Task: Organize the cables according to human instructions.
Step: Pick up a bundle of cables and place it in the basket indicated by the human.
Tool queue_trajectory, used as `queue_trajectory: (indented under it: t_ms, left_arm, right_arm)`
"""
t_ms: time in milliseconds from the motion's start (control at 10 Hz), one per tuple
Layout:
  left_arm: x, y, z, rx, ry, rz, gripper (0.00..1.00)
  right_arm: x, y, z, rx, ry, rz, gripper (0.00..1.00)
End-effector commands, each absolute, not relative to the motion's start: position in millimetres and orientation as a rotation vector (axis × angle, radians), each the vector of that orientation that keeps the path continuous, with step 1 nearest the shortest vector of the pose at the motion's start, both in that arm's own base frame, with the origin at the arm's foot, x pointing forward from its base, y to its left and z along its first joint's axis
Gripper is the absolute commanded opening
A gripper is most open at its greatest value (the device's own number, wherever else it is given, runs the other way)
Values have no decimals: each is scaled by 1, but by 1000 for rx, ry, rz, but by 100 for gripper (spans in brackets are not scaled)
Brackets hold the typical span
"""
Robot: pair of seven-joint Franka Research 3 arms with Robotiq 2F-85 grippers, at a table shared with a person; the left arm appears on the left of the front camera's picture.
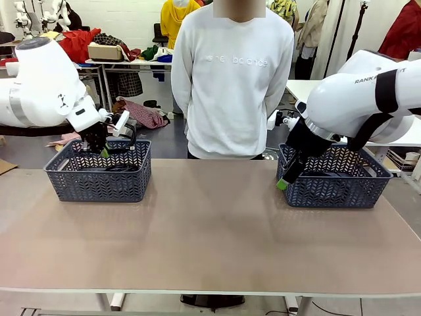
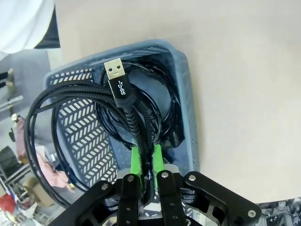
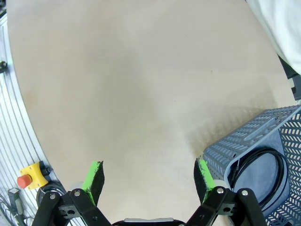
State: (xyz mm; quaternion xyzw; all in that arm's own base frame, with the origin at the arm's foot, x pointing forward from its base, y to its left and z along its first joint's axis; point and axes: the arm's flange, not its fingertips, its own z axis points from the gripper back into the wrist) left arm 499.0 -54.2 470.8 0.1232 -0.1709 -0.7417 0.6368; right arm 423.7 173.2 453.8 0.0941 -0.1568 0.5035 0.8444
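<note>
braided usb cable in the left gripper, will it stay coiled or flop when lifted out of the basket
Likely floppy: the braided cable already sags in loose loops beside the left gripper, which is shut on it. The loops may spread or snag the basket rim. The USB plug end looks stiffer.

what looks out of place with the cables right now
One braided cable is partly out of its basket: the left pincer is shut on it above the basket, its USB plug sticking up. Nothing looks spilled or damaged.

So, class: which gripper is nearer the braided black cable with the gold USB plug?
Left. The left gripper is shut on the braided black cable above the left grey basket; the right gripper hangs open beside the right grey basket.
</note>
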Motion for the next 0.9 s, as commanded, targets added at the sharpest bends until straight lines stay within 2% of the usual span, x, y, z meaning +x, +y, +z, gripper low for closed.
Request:
queue_trajectory:
  t_ms: [0, 700, 800]
  left_arm:
    - [514, -50, 466, 311, -393, -1699, 11]
    - [533, -42, 449, 293, -388, -1683, 11]
    - [533, -42, 450, 288, -378, -1693, 31]
  right_arm:
    - [423, 174, 454, 199, -333, 1055, 100]
    - [423, 174, 454, 199, -333, 1055, 100]
    - [423, 174, 454, 199, -333, 1055, 100]
